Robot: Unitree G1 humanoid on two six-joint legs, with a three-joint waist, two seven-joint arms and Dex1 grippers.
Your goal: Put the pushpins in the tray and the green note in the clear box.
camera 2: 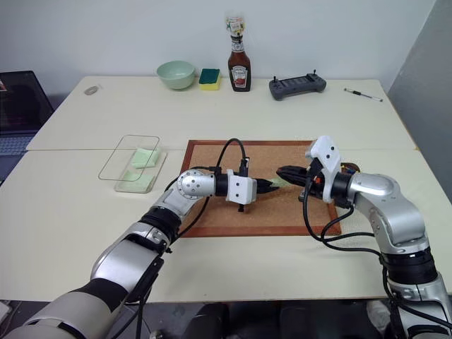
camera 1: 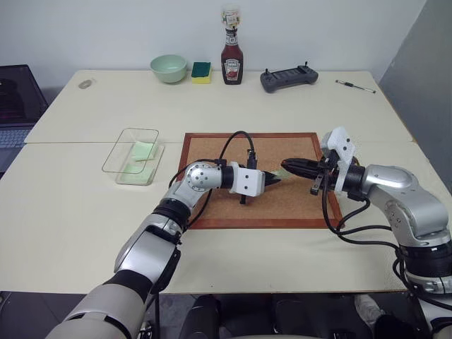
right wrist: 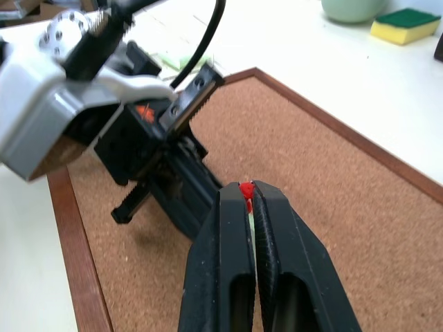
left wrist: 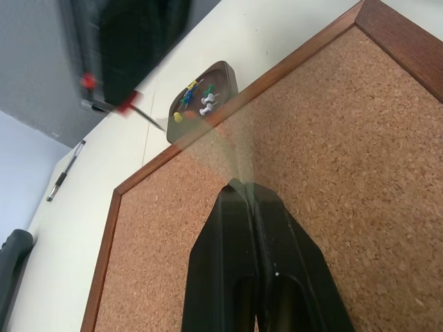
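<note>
Now both grippers are meeting above the corkboard (camera 1: 282, 201): left gripper (camera 2: 277, 185) pinching the green note (camera 1: 282, 172), right gripper (right wrist: 247, 194) clamping a red pushpin (right wrist: 245, 188), tray (left wrist: 208, 93) lying toward the right arm.

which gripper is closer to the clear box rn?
Left. The left gripper is over the middle of the corkboard, shut on a green note; the clear box lies off the board's left edge. The right gripper reaches in from the board's right side.

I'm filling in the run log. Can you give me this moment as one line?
left gripper: shut on green note | right gripper: shut on red pushpin | both over corkboard | tray: holds pushpins | clear box: holds green slips
</note>
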